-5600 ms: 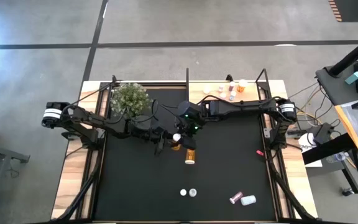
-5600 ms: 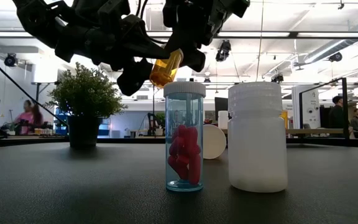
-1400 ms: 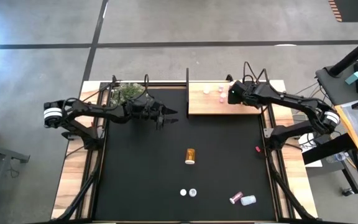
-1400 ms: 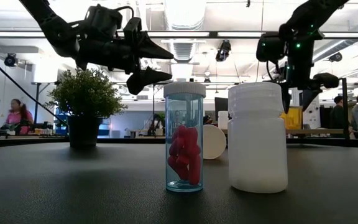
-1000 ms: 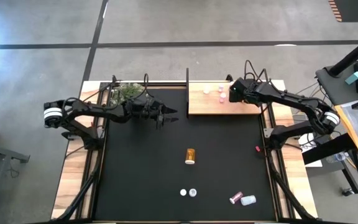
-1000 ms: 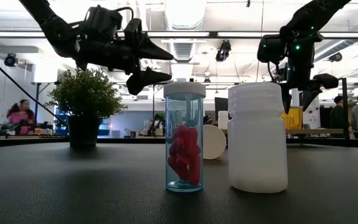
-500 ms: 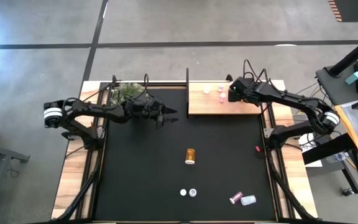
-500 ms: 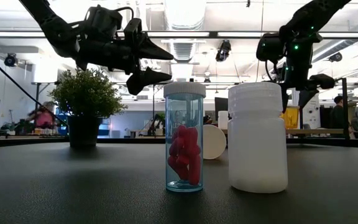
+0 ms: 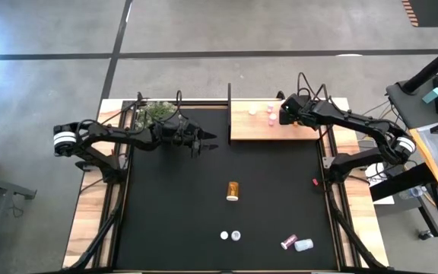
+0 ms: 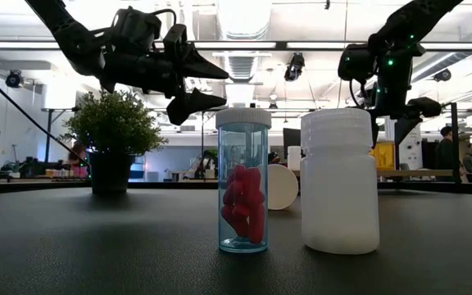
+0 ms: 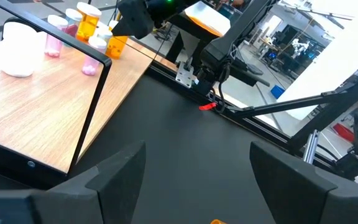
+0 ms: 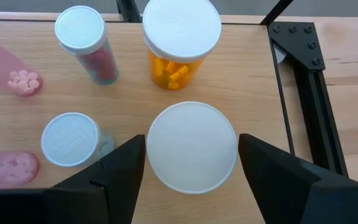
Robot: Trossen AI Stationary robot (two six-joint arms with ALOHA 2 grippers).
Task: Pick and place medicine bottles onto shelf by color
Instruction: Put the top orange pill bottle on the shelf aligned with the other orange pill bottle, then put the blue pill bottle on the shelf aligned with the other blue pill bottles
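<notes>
**A:** Where's the bottle you're working on?

**B:** It stands upright on the shelf (image 9: 243, 129), at its right end. My right hand (image 12: 191, 155) is straight above it. From the wrist view I see only the top of the white-capped bottle (image 12: 191, 147), just beside an orange pill bottle (image 12: 180, 46) and a smaller one with red pills (image 12: 86, 37).

**A:** Are you gripping it?

**B:** I'd say yes. One finger stands on each side of the cap with no wood showing between, so I read the hand as closed on it.

**A:** And the other hand?

**B:** My left hand (image 9: 204, 141) hovers over the table (image 9: 166, 228) near the potted plant (image 9: 154, 114). It is spread wide and holds nothing.

**A:** How do you expect the rest to handle?

**B:** They should be light, stiff plastic with smooth, slippery walls, and tippy because they're narrow. The orange bottle (image 9: 233, 190) lies on its side mid-table, so it may roll. I'd pinch across its body, not the cap. For the clear pink-pill bottle (image 10: 243, 180) and the white bottle (image 10: 339, 180), I'd grip below the cap, gently. Squeezing hard could pop a bottle out sideways.
</notes>
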